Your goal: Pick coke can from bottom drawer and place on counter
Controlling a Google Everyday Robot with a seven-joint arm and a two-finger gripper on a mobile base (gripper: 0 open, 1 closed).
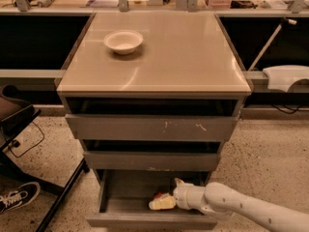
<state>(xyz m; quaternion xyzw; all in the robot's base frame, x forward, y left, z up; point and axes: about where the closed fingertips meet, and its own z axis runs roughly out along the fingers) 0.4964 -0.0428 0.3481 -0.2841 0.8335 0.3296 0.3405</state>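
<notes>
Evidently the step in hand is the grasp itself. The bottom drawer [135,221] stands pulled out beneath the bench's front edge. The coke can [158,195] rests on its floor, a little right of the middle of that edge and toward the drawer's front wall. The claw [164,193] reaches in low from the front right corner side, its two fingers [161,204] spread apart: one pale finger lies across the near side of the can, the other stands up behind it. I judge it open around the can rather than clamped on it. Whether anything touches the can I cannot tell.

To do this well, the claw should settle until the can sits squarely between the fingers, then close across the can's narrow width, not over its ends. The lift should go straight up and forward, clear of the middle drawer [152,161], before swinging onto the bench [193,57]. The white bowl [123,41] sits near the rear left corner, so the right half is the safer landing.

Only a sliver of red shows. It reads wider than tall, so I judge the can lies on its side, long axis roughly along the bench's front edge. Which way its top points is hidden.
</notes>
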